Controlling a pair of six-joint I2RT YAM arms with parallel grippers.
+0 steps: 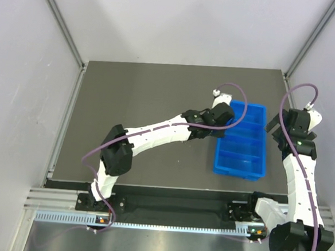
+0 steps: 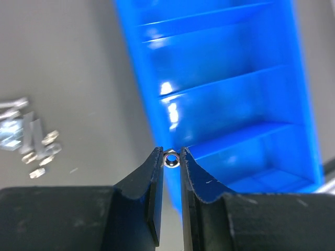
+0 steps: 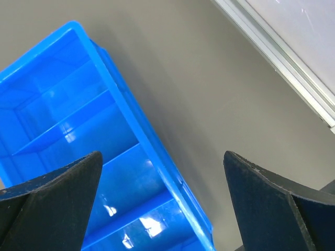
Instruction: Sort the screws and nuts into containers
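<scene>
Left gripper [image 2: 171,155] clamps 1 nut [image 2: 171,159] beside the tray [image 2: 230,94], at its left wall. Next: shift right over a compartment, then release. Right gripper [image 3: 162,155] gapes wide, holding nothing.

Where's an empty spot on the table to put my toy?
Bare table: far left, between the left arm and back edge; also near, between that arm and the blue tray. Crowded at the tray's left wall: left gripper holding a nut, loose screws beside.

glossy blue plastic tray [image 2: 230,104], shiny metal nut [image 2: 171,159]
</scene>
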